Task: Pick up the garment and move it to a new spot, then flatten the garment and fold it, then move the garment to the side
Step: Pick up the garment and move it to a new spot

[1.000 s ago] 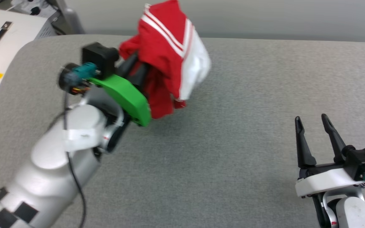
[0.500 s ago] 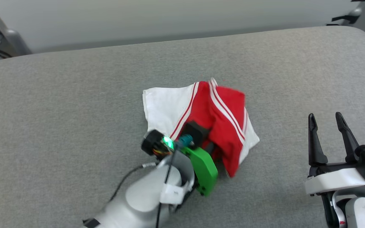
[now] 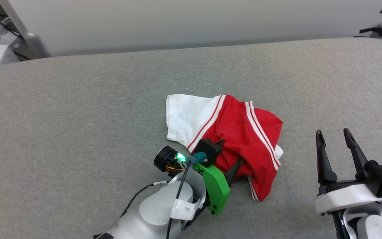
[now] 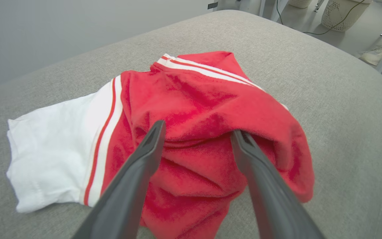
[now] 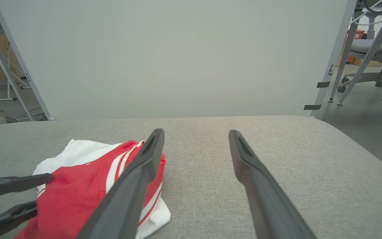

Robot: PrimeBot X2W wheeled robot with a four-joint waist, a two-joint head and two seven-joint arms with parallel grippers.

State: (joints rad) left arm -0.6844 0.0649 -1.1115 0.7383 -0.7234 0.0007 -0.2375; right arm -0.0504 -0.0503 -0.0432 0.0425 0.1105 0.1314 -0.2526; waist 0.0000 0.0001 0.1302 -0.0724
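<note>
The garment lies bunched mid-table, long axis left-right, white sleeve on the left. The left claw is nearer, at its near edge, spread wide, one tip under a red fold, gripping nothing. The right claw is open, empty, well right.

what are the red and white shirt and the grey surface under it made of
The crumpled red T-shirt with white sleeves looks like soft matte knit cloth: it creases and drapes. The grey surface looks like matte woven fabric, fine-grained, perhaps padded: rounded edges.
</note>
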